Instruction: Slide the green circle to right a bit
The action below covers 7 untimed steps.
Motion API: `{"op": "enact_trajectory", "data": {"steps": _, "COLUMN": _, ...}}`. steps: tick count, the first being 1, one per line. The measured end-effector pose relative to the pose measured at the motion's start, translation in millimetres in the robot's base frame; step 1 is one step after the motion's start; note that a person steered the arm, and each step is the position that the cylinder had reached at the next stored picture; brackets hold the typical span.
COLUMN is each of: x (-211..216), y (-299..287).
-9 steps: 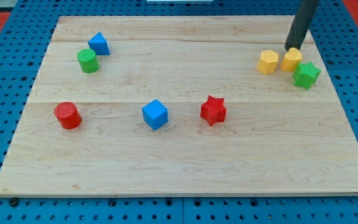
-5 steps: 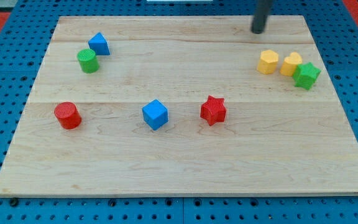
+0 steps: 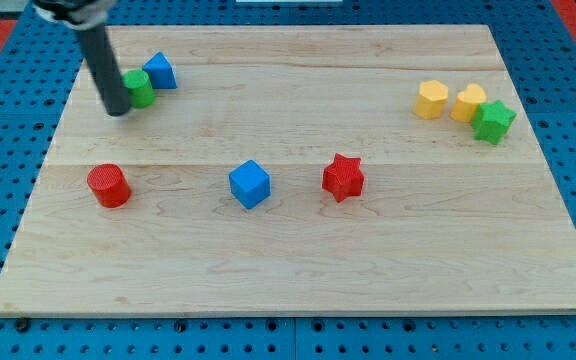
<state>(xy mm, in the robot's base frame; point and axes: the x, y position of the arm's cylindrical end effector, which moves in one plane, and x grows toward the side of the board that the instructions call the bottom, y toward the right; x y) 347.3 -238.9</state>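
The green circle [image 3: 141, 88] is located near the board's upper left, just beside the blue triangle [image 3: 159, 71]. My tip [image 3: 117, 109], a bare rod holding nothing, is set at its left edge. A short, straight push toward the view's bottom is advised, so the triangle is not disturbed.

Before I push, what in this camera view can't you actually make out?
- Green circle: its left part is hidden behind my rod, so whether my tip touches it cannot be told.
- Rod: its top is cut off by the view's top edge.
- Blue triangle: whether it touches the green circle is unclear.
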Motion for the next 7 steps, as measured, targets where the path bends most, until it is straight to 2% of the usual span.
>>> {"op": "enact_trajectory", "data": {"steps": 1, "x": 1.4, "y": -57.5}}
{"op": "enact_trajectory", "data": {"steps": 2, "x": 1.3, "y": -65.7}}
{"op": "enact_trajectory", "data": {"steps": 3, "x": -22.0, "y": -51.3}}
{"op": "enact_trajectory", "data": {"steps": 4, "x": -23.5, "y": 1.8}}
{"op": "enact_trajectory", "data": {"steps": 5, "x": 8.0, "y": 75.2}}
{"op": "enact_trajectory", "data": {"steps": 6, "x": 11.9, "y": 79.0}}
{"op": "enact_trajectory", "data": {"steps": 7, "x": -5.4, "y": 22.1}}
